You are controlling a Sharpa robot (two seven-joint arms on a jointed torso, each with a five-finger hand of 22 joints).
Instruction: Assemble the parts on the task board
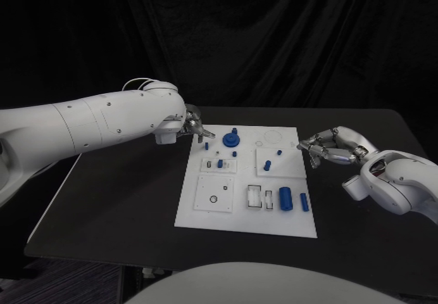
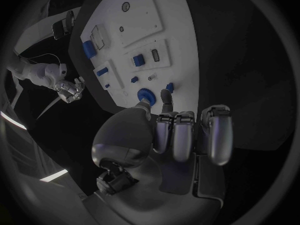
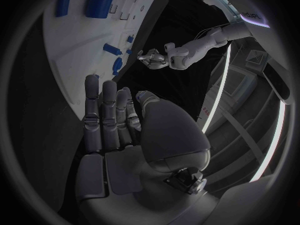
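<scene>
The white task board (image 1: 239, 215) lies in the middle of the black table. On it are a round blue knob (image 1: 231, 138), a blue peg (image 1: 268, 165), a large blue cylinder (image 1: 285, 197) and a smaller blue piece (image 1: 304, 202). My left hand (image 1: 194, 130) hovers at the board's far left corner, holding nothing. In the left wrist view, the left hand (image 2: 178, 135) has loosely bent fingers, with the thumb pointing toward the knob (image 2: 145, 94). My right hand (image 1: 328, 147) hangs just off the board's right edge, and its fingers (image 3: 106, 115) are stretched out with nothing in them.
Rectangular slots (image 1: 259, 196) and a square plate with a round hole (image 1: 215, 192) mark the board's near half. Bare black table (image 1: 119, 190) lies to the left and right of the board. A black curtain closes off the back.
</scene>
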